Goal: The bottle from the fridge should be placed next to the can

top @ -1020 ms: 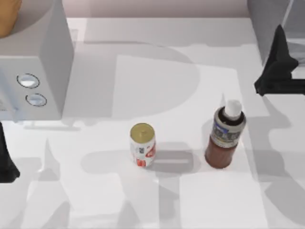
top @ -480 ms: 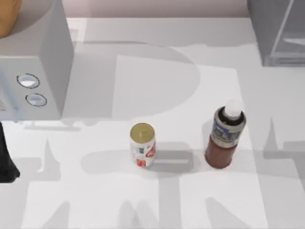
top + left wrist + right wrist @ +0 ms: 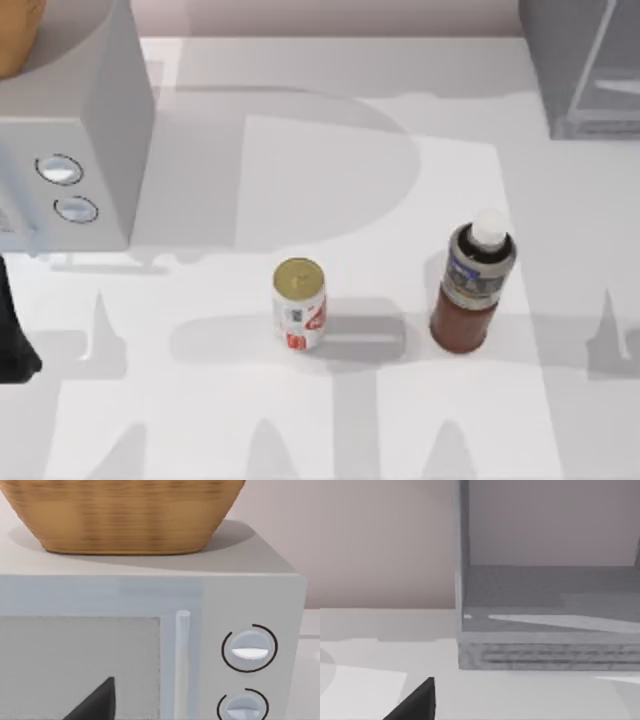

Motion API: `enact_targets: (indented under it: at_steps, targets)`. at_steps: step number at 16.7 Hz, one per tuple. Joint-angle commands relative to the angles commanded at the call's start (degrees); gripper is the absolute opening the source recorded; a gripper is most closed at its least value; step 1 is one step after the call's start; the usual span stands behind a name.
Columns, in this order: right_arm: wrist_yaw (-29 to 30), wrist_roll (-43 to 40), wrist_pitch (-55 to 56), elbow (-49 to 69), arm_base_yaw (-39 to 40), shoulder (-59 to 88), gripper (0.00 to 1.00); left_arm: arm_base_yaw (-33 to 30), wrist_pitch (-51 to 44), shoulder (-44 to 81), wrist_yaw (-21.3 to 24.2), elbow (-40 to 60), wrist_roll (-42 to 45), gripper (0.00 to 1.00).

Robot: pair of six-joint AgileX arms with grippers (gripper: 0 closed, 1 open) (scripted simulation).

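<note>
The bottle point(image 3: 472, 287) stands upright on the table point(image 3: 330, 160), right of centre, apart from the can point(image 3: 299, 303) with bare surface between them. The fridge point(image 3: 585, 65) occupies the far right corner; the microwave point(image 3: 75, 150), topped by a basket point(image 3: 120, 515), the far left. The left arm point(image 3: 15, 335) sits at the left edge; whether its fingers are spread cannot be told.

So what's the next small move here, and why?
Probably none beyond keeping both arms parked. The bottle stands upright on the table beside the can, with a gap between them, out of the fridge. The left arm sits at the table's left edge.
</note>
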Motion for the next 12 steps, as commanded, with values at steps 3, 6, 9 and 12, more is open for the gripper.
enact_targets:
  at_steps: [3,6,9,12]
  targets:
    - [0.0,0.0,0.0,0.0,0.0,0.0,1.00,0.0,0.0,0.0,0.0,0.0,0.0,1.00]
    - [0.1,0.0,-0.6,0.7,0.1,-0.4,1.00,0.0,0.0,0.0,0.0,0.0,0.0,1.00]
    - [0.3,-0.2,-6.1,4.1,-0.1,-4.5,1.00,0.0,0.0,0.0,0.0,0.0,0.0,1.00]
    - [0.3,-0.3,-17.0,9.4,-0.2,-10.9,1.00,0.0,0.0,0.0,0.0,0.0,0.0,1.00]
